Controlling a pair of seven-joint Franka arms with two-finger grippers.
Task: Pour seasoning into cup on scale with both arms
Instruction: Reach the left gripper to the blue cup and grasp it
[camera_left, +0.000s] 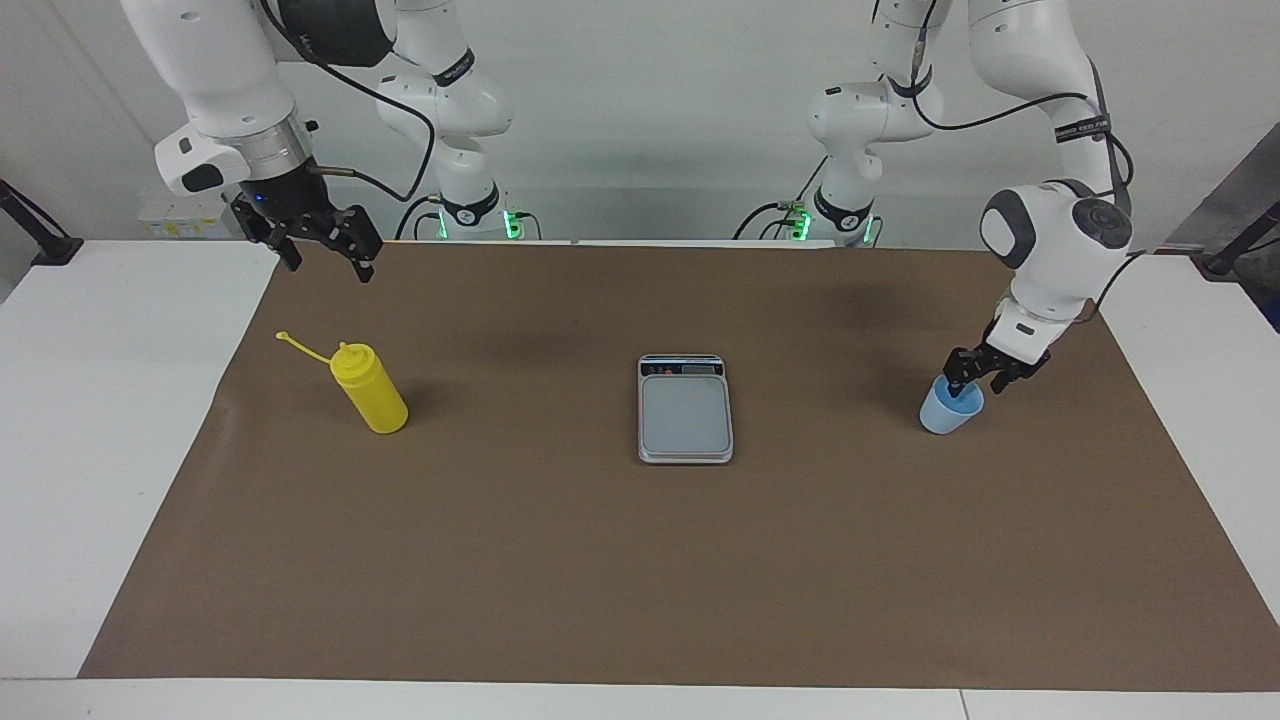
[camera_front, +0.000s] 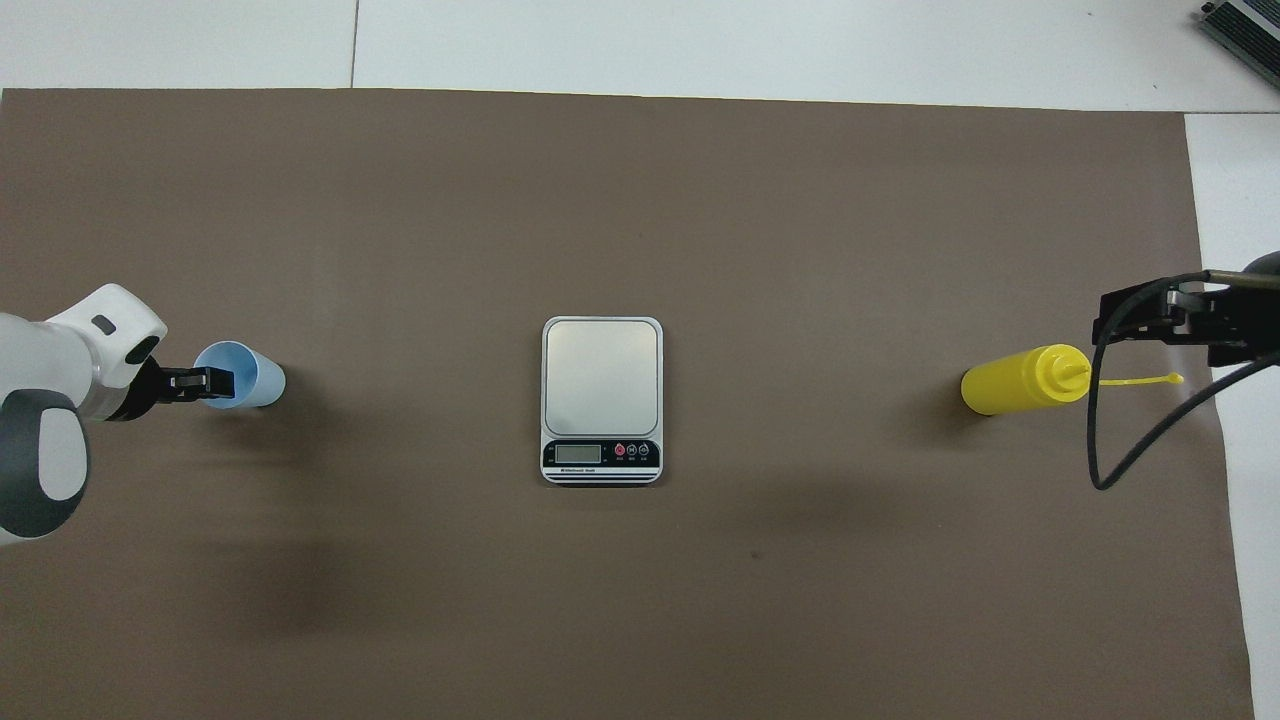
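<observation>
The yellow seasoning bottle (camera_left: 372, 392) (camera_front: 1015, 380) stands upright on the brown mat toward the right arm's end, its tip cap hanging off on its tether. My right gripper (camera_left: 328, 256) (camera_front: 1165, 330) is open and empty, raised above the mat beside the bottle. The light-blue cup (camera_left: 948, 412) (camera_front: 250, 375) stands on the mat toward the left arm's end. My left gripper (camera_left: 978, 380) (camera_front: 205, 381) is down at the cup, with one finger inside the rim and the other outside, and a gap between them. The silver scale (camera_left: 685, 415) (camera_front: 600, 375) lies bare in the middle, its display toward the robots.
The brown mat (camera_left: 640, 570) (camera_front: 640, 200) covers most of the white table (camera_left: 90, 420). Between the scale and the bottle, and between the scale and the cup, there is only bare mat. A black cable (camera_front: 1100, 440) hangs from the right arm.
</observation>
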